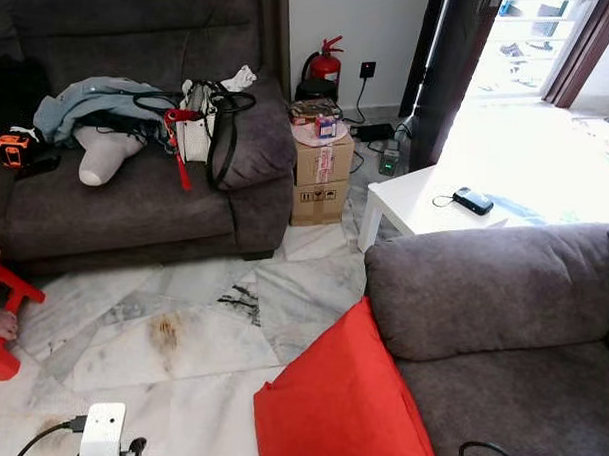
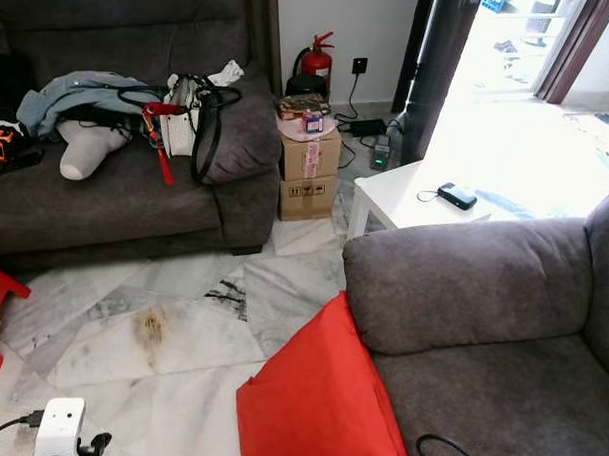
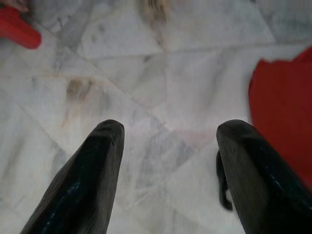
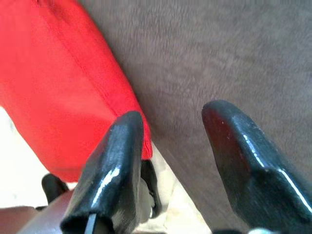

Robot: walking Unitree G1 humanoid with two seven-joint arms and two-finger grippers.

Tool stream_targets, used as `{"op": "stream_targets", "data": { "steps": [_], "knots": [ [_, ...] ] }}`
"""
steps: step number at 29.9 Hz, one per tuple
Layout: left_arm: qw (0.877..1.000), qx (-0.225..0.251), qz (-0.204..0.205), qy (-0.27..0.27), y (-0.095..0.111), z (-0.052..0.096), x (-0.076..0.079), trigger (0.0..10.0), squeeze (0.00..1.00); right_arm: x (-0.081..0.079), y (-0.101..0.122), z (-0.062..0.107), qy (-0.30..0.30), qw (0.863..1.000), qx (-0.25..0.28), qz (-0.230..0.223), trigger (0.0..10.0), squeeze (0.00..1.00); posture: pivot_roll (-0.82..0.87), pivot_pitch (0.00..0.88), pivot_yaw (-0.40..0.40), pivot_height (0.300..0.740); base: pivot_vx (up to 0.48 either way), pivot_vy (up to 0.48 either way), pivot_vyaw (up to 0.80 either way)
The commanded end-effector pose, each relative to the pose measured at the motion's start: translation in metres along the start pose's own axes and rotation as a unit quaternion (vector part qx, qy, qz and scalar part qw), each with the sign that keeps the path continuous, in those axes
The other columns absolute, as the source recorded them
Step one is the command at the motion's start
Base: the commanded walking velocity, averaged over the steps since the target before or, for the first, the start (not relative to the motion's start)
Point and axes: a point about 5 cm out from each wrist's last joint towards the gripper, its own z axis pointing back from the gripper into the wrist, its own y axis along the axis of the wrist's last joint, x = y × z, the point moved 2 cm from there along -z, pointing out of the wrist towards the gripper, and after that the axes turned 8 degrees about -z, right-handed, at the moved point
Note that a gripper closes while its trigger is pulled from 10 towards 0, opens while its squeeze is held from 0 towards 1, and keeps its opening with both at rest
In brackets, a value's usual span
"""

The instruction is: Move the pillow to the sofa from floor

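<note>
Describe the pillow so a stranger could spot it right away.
Find the grey sofa nearest the camera. The pillow stands on the marble floor, leaning against that sofa's front beside the armrest. It is the big, plain bright red cushion.

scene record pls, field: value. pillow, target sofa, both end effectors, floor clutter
pillow: red pillow on the marble floor, leaning against the near sofa's front
target: grey near sofa, seat bare
left end effector: open, above bare floor, pillow off to one side
right end effector: open, over the pillow's edge where it meets the sofa, nothing gripped
floor clutter: red stool
status: pillow not yet lifted
</note>
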Motion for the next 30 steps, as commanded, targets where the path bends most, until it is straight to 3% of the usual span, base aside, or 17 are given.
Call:
{"op": "stream_targets", "data": {
  "steps": [1, 5, 6, 7, 8, 9, 10, 12, 16, 17, 18, 22, 26, 30],
  "knots": [
    [1.0, 0.007, 0.015, 0.017, -0.003, 0.002, -0.003, 10.0, 0.0, 0.0, 0.001, 0.002, 0.003, 1.0, 0.02, -0.021, 10.0, 0.0, 0.01, 0.018, 0.033, 0.74, 0.0, 0.0, 0.0],
    [0.999, 0.027, 0.013, 0.027, 0.001, 0.003, -0.006, 10.0, 0.0, -0.003, 0.004, 0.002, 0.016, 0.999, 0.039, -0.026, 10.0, 0.0, 0.01, 0.005, 0.039, 0.74, 0.0, 0.0, 0.0],
    [0.997, 0.076, 0.011, 0.022, 0.025, -0.001, -0.003, 10.0, 0.0, -0.003, 0.005, 0.002, 0.018, 0.998, 0.043, -0.033, 10.0, 0.0, 0.01, 0.002, 0.041, 0.74, 0.0, 0.0, 0.0],
    [0.975, 0.216, -0.021, 0.038, 0.095, -0.003, 0.001, 10.0, 0.0, -0.003, 0.006, 0.003, 0.019, 0.997, 0.052, -0.046, 10.0, 0.0, 0.01, 0.002, 0.041, 0.74, 0.0, 0.0, 0.0],
    [0.975, 0.216, -0.021, 0.038, 0.095, -0.003, 0.001, 10.0, 0.0, -0.003, 0.006, 0.003, 0.019, 0.997, 0.052, -0.046, 10.0, 0.0, 0.01, 0.002, 0.041, 0.74, 0.0, 0.0, 0.0],
    [0.956, 0.287, -0.022, 0.047, 0.129, 0.004, 0.002, 10.0, 0.0, -0.041, 0.074, -0.011, 0.071, 0.98, 0.185, -0.026, 10.0, 0.0, 0.01, 0.0, 0.042, 0.74, 0.0, 0.0, 0.0],
    [0.947, 0.317, -0.002, 0.056, 0.141, 0.01, -0.001, 10.0, 0.0, -0.065, 0.118, -0.009, 0.099, 0.956, 0.274, -0.019, 10.0, 0.0, 0.01, 0.0, 0.042, 0.74, 0.0, 0.0, 0.0],
    [0.942, 0.33, 0.001, 0.06, 0.147, 0.013, -0.003, 10.0, 0.0, -0.068, 0.125, -0.007, 0.101, 0.952, 0.289, -0.018, 10.0, 0.0, 0.01, 0.0, 0.042, 0.74, 0.0, 0.0, 0.0],
    [0.921, 0.382, -0.038, 0.074, 0.165, 0.023, -0.008, 10.0, 0.0, -0.078, 0.146, -0.001, 0.112, 0.935, 0.336, -0.025, 10.0, 0.0, 0.01, 0.0, 0.04, 0.74, 0.0, 0.0, 0.0],
    [0.921, 0.382, -0.038, 0.074, 0.165, 0.023, -0.008, 10.0, 0.0, -0.078, 0.146, -0.001, 0.112, 0.935, 0.336, -0.025, 10.0, 0.0, 0.01, 0.0, 0.04, 0.74, 0.0, 0.0, 0.0],
    [0.907, 0.411, -0.043, 0.077, 0.177, 0.031, -0.006, 10.0, 0.0, -0.084, 0.154, 0.002, 0.124, 0.927, 0.353, -0.029, 10.0, 0.0, 0.01, 0.0, 0.042, 0.74, 0.0, 0.0, 0.0],
    [0.887, 0.453, -0.04, 0.081, 0.197, 0.049, -0.002, 10.0, 0.0, -0.093, 0.167, 0.008, 0.134, 0.917, 0.376, -0.028, 10.0, 0.0, 0.02, 0.0, 0.039, 0.74, 0.0, 0.0, 0.0],
    [0.877, 0.471, -0.033, 0.084, 0.208, 0.058, -0.003, 10.0, 0.0, -0.105, 0.17, 0.014, 0.148, 0.911, 0.384, -0.015, 10.0, 0.0, 0.04, 0.0, 0.049, 0.74, 0.0, 0.0, 0.0],
    [0.877, 0.472, -0.032, 0.086, 0.21, 0.059, -0.006, 10.0, 0.0, -0.109, 0.17, 0.017, 0.155, 0.907, 0.392, -0.018, 10.0, 0.0, 0.05, 0.0, 0.06, 0.74, 0.0, 0.0, 0.0]
  ]
}}
